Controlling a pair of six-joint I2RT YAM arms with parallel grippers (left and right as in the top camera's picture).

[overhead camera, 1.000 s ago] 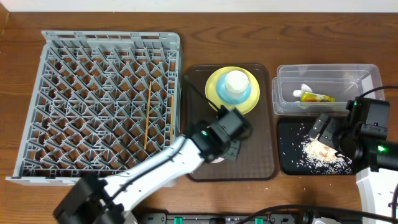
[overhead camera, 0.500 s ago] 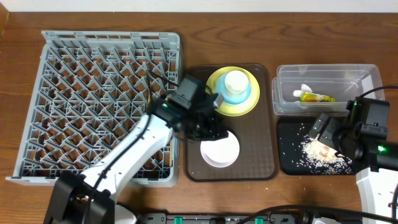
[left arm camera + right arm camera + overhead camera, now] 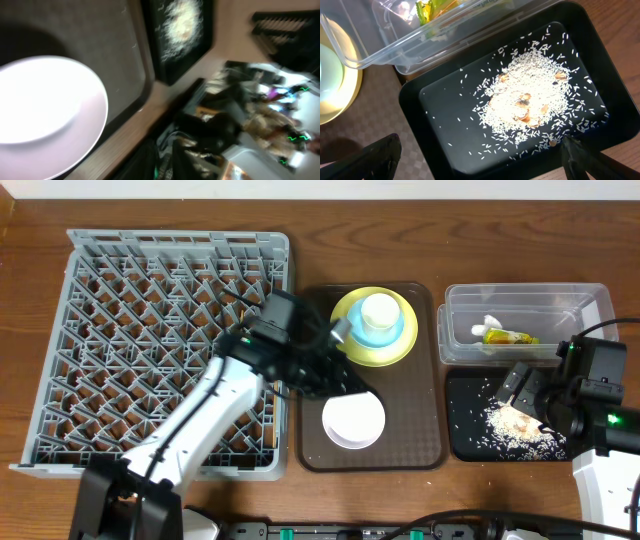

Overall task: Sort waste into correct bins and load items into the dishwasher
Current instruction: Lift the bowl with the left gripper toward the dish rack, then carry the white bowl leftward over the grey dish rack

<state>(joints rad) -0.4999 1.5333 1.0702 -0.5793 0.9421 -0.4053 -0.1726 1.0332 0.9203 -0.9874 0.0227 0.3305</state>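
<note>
Right end effector (image 3: 480, 150) splayed, left end effector (image 3: 325, 370) unclear, one white bowl (image 3: 353, 421), one plate (image 3: 398, 351)

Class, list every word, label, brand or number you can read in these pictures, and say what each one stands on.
No text can be read.
The snack wrapper in the clear tub: any print is too small from overhead and only partly shown in the right wrist view.
Left wrist view: too blurred to read anything.

A brown serving tray (image 3: 412, 430) lies on the wooden table (image 3: 500, 240); black cabling (image 3: 300, 531) lines its near edge.
</note>
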